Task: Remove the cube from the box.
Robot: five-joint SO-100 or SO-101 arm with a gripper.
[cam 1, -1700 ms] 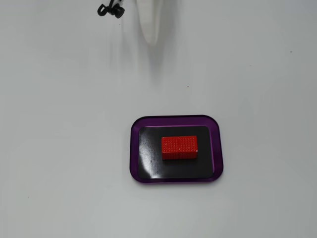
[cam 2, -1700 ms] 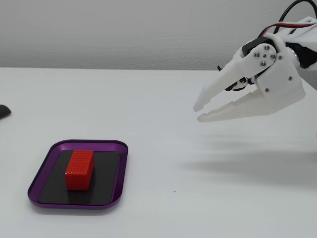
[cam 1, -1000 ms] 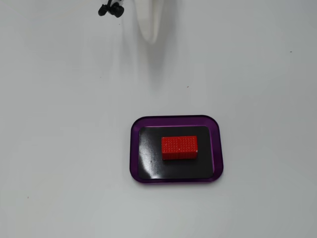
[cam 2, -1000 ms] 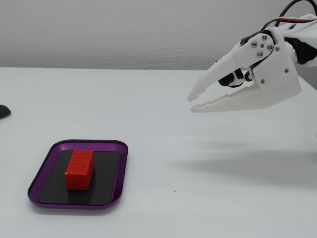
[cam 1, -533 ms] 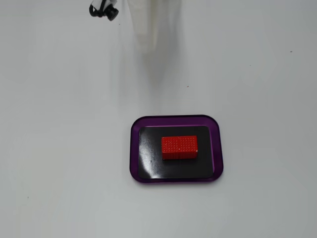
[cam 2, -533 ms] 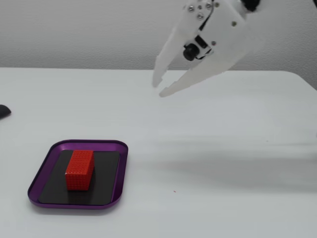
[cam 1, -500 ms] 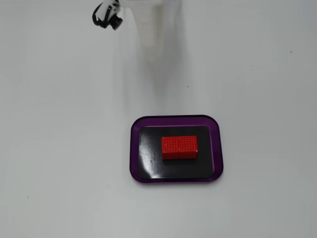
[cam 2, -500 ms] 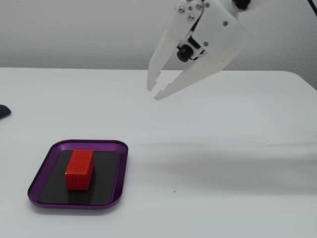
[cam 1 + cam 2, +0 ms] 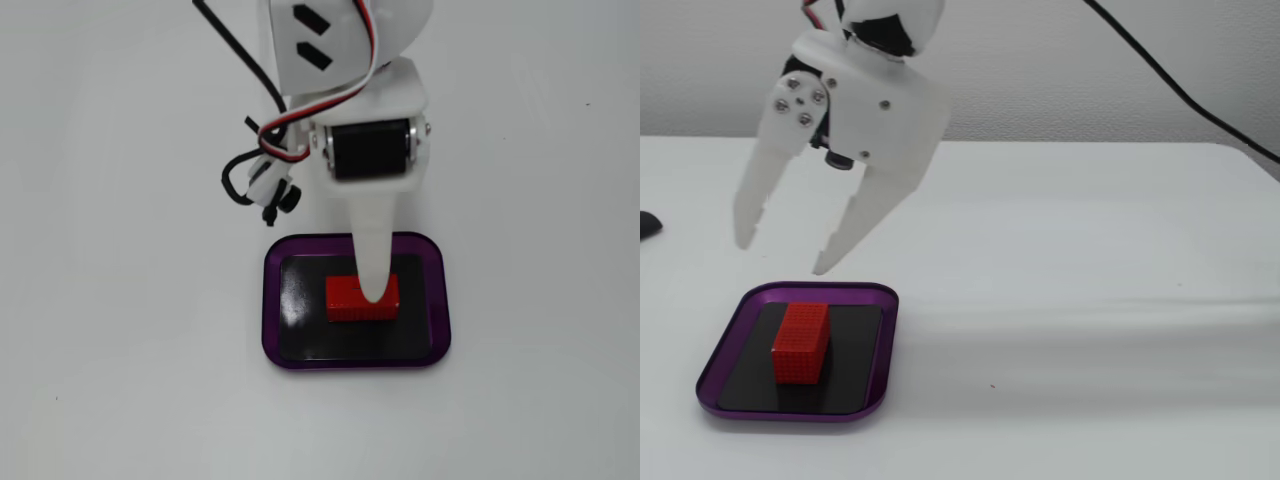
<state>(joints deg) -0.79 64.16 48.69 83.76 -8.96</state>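
The red cube [image 9: 350,300] [image 9: 802,341] lies on the black floor of the purple-rimmed box [image 9: 275,300] [image 9: 870,345], near its middle. My white gripper [image 9: 376,290] [image 9: 782,255] hangs above the box with its jaws apart and empty. In a fixed view from the side its fingertips [image 9: 828,262] sit clearly above the cube, not touching it. In a fixed view from above one finger [image 9: 372,250] overlaps the cube's right part.
The box stands on a plain white table. Black and red-white cables [image 9: 262,165] hang beside the arm, behind the box. A black cable [image 9: 1170,85] runs along the back right. A small dark object [image 9: 646,224] sits at the left edge.
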